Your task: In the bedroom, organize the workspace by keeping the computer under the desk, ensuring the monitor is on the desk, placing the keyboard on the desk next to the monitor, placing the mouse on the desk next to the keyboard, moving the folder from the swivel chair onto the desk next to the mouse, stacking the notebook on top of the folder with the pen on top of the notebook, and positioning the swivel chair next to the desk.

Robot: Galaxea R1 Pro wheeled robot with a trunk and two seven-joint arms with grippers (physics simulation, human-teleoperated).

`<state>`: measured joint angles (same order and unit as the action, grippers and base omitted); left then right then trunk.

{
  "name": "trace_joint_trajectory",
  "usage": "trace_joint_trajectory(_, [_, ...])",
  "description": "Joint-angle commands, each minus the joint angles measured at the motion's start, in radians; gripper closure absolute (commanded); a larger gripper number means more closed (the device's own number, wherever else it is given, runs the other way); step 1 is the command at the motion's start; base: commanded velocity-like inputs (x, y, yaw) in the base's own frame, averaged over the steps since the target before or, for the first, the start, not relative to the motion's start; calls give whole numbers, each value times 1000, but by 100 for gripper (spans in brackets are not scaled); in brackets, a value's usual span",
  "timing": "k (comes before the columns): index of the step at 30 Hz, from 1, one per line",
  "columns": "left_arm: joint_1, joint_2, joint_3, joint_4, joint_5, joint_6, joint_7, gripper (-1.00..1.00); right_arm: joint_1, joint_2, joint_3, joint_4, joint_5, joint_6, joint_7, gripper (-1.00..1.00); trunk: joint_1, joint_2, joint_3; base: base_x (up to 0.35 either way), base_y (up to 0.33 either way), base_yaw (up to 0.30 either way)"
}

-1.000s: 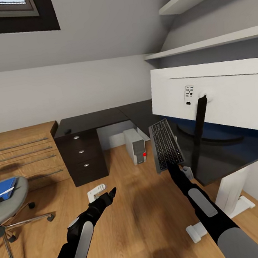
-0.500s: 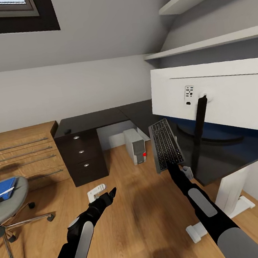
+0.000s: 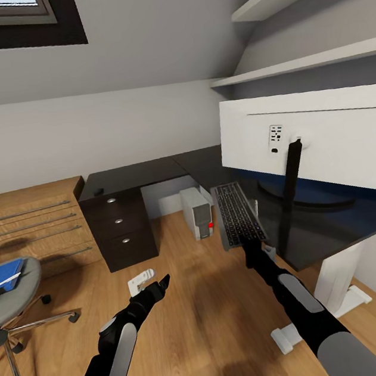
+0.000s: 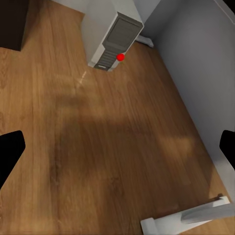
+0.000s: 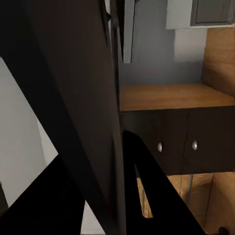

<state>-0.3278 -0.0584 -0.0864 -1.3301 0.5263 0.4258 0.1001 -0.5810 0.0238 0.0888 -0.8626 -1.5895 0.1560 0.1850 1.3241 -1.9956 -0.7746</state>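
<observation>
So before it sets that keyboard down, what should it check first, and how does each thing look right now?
1. Grip on the keyboard: ok, the right claw pinches its near end.
2. Keyboard level: not ok, it stands tilted at the desk edge.
3. Landing spot beside the monitor: cannot tell, the stem and round foot take up much of the desktop there.
4. Left claw out of the way: ok, open over bare floor.
5. Computer under the desk: ok.
6. Folder: not ok, lying on the swivel chair.
</observation>
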Motion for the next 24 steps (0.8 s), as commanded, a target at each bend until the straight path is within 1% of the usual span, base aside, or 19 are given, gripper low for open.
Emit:
trace_joint_trajectory(1, [0, 0, -1, -1, 11, 4, 9, -100, 0, 0, 0, 1, -20, 7, 5, 100, 0, 0, -1, 0, 0, 0])
trace_joint_trajectory(6, [0, 0, -1, -1, 11, 4, 9, -100, 0, -2, 0, 0, -28, 11, 5, 100, 0, 0, -1, 0, 0, 0])
trace_joint_trajectory(15, [0, -1, -2, -1, 9, 4, 9, -100, 0, -2, 2, 0, -24, 8, 7, 100, -35, 63, 27, 0, 0, 0])
trace_joint_trajectory(21, [0, -1, -2, 1, 9, 4, 9, -100, 0, -1, 2, 0, -24, 3, 1, 100, -35, 63, 27, 0, 0, 0])
trace_joint_trajectory(24, [0, -1, -2, 4, 9, 4, 9, -100, 0, 1, 4, -3, -23, 1, -2, 100, -35, 63, 28, 0, 0, 97])
